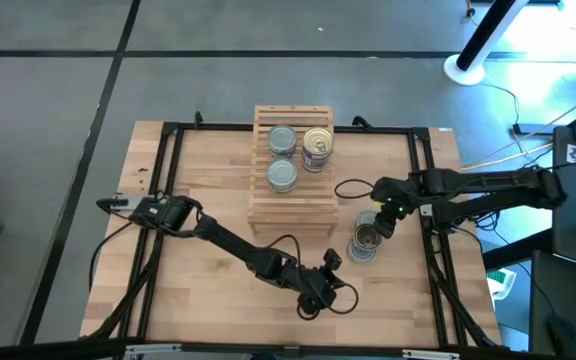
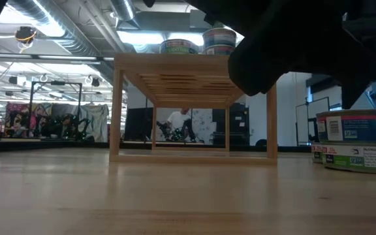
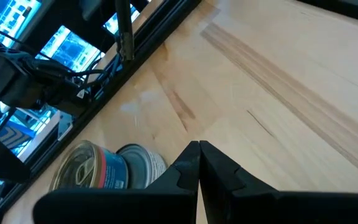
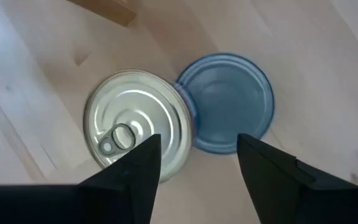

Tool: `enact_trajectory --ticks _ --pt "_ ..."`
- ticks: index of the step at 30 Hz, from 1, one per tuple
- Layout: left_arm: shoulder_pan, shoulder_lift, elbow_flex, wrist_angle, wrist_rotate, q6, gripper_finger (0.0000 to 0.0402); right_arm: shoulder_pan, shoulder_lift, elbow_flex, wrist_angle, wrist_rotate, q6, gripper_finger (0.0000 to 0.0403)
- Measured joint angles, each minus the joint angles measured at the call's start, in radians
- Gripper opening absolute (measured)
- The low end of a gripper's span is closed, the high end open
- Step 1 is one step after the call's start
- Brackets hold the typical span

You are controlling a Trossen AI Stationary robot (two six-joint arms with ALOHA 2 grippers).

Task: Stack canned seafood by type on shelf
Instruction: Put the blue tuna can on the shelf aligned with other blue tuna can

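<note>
While the tins wait: two cans sit side by side on the table, right of the shelf
Left gripper: nearest the front edge, fingers pressed together, empty, well apart from them
Right gripper: fingers spread wide, empty, directly above the pair
Pull-tab tin: under one finger, touching the plain-topped tin
Shelf top: three tins already there

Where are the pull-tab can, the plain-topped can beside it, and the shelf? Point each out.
pull-tab can (image 4: 138,127): right wrist view, on its lid.
plain-topped can (image 4: 229,102): right wrist view, middle of its top.
shelf (image 1: 290,207): high view, bare front slats.
</note>
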Motion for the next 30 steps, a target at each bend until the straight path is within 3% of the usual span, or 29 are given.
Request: enact_trajectory --ticks 15,30 --pt "0.000 -0.001 0.000 0.001 0.002 -0.024 0.0005 0.000 0.146 0.000 0.045 -0.029 -0.134 0.0209" --pt "0.000 -0.003 0.000 0.001 0.001 -0.028 0.0005 0.000 0.168 0.000 0.045 -0.093 -0.166 0.0209"
